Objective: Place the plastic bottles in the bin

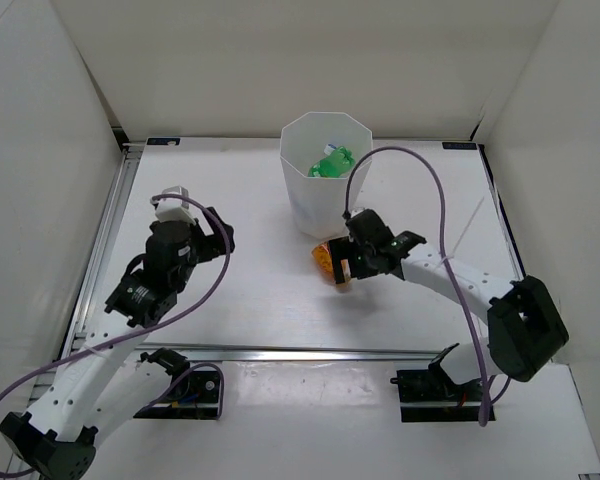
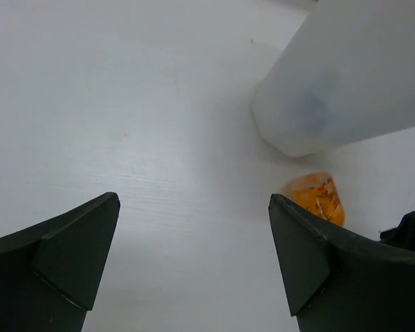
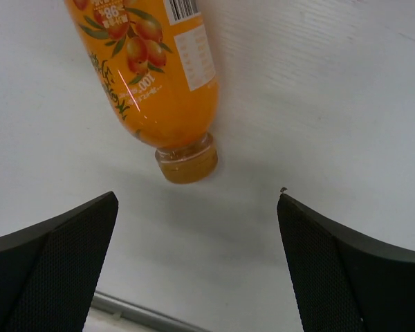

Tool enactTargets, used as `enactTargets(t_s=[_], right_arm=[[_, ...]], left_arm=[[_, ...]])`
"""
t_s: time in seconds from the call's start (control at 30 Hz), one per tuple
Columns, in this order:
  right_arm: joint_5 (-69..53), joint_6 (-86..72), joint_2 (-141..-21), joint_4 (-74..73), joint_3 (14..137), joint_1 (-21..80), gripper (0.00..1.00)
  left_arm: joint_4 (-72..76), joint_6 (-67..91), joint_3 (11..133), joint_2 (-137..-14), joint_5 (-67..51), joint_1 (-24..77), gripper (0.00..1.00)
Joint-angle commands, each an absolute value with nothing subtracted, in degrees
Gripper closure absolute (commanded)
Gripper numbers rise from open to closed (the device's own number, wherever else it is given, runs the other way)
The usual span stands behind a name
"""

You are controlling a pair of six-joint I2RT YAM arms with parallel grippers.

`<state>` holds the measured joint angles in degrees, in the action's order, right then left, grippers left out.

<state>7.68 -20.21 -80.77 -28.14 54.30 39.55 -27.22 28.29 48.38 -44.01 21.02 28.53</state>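
Near the middle of the white table (image 1: 250, 300), just beside the base of the tall white translucent octagonal-rimmed bin (image 1: 315, 205), on its near side: a short orange plastic juice bottle (image 1: 323, 258) lying on its side. From the left wrist view it looks just clear of the bin wall. A green plastic bottle (image 1: 332, 165) is already in the bin; I can't make out what else is down there.

Right gripper (image 1: 342, 252) has its jaws spread wide and holds nothing, facing the bottle's cap end. Left gripper (image 1: 220, 238) is also wide and empty, hanging well apart toward the left edge.

Step in hand, I'd say: the right arm grabs the orange one. Advice:
- push forward so the fingers straddle the fat labelled body, not the neck
- it's round, so it may roll or skid toward the bin; close squarely
- lift well above the rim before moving across

In the way: the bin wall close behind the bottle, and the purple cable (image 1: 435, 190) arching beside the rim. The left arm is no obstacle.
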Motion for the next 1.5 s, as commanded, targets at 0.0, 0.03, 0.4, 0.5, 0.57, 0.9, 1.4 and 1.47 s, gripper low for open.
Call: enactTargets(t_s=[0.0,0.03,0.4,0.5,0.57,0.9,1.4,1.47], right_arm=[[11.2,-15.4,-80.6,-10.0,51.7,41.0,0.01],[12.1,-15.4,-81.7,-9.3,51.7,41.0,0.01],[10.4,-12.7,-93.5,0.7,54.3,41.6,0.03],[9.1,-13.3,-95.5,1.3,55.6,41.6,0.06],[9.1,-13.8,-96.4,0.5,56.8,41.6,0.11],[6.9,-15.9,-98.8,-6.1,56.8,41.0,0.36],[15.5,-14.7,-80.8,-25.8,82.4,45.7,0.53],[16.0,-12.0,-85.8,-28.1,89.7,44.1,0.53]], left_arm=[[-34.8,30.5,49.3,-41.7,17.9,28.7,0.00],[-36.0,30.5,49.3,-41.2,17.4,28.7,0.00],[-49.1,33.0,52.3,-40.1,17.1,28.7,0.00],[-50.6,32.5,52.8,-40.1,18.4,28.7,0.00],[-51.2,32.5,53.4,-40.7,19.1,28.7,0.00],[-52.6,34.4,52.6,-41.7,19.7,28.7,0.00],[-48.3,34.4,51.0,-42.5,23.4,28.7,0.00],[-47.6,34.4,51.0,-43.1,23.4,28.7,0.00]])
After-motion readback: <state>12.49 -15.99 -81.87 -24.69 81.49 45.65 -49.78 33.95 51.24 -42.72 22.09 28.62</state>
